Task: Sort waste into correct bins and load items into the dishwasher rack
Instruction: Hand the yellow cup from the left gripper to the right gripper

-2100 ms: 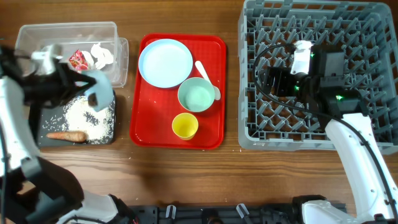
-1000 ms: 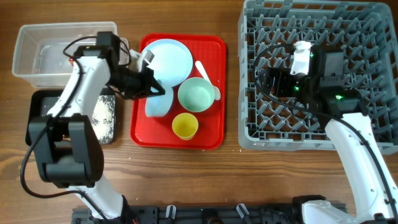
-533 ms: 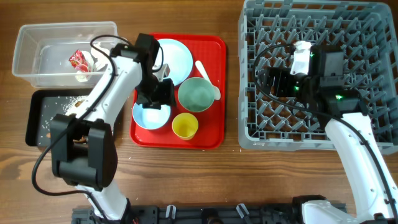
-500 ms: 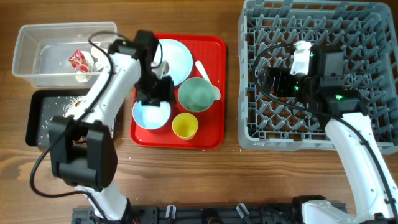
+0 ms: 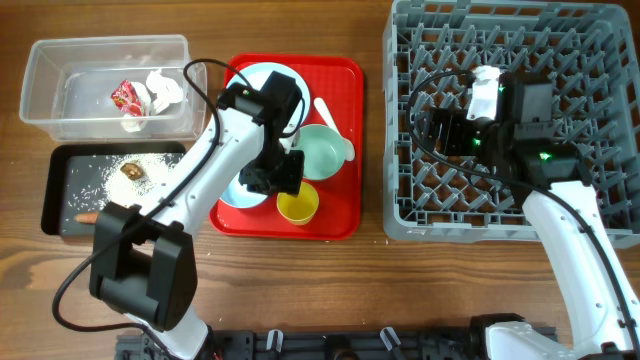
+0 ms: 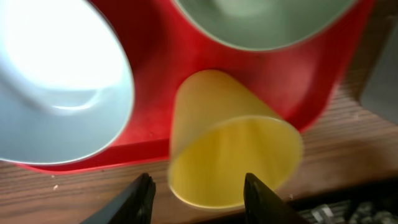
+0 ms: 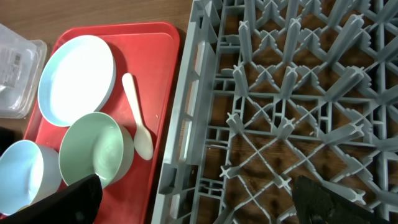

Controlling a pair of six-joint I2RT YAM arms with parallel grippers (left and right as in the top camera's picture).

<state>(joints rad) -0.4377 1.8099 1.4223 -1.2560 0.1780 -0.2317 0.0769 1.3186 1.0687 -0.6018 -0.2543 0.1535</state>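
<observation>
- The left end effector (image 6: 200,202), jaws apart, frames the yellow cup (image 6: 230,149); its arm hides part of the light blue bowl (image 5: 230,191).
- The right end effector (image 7: 196,208) is spread wide above the rack (image 7: 280,124), fingers cropped.

Yellow cup (image 6: 230,149); pale green bowl (image 7: 94,155); grey grid rack (image 7: 186,124); red tray (image 5: 340,212)
</observation>
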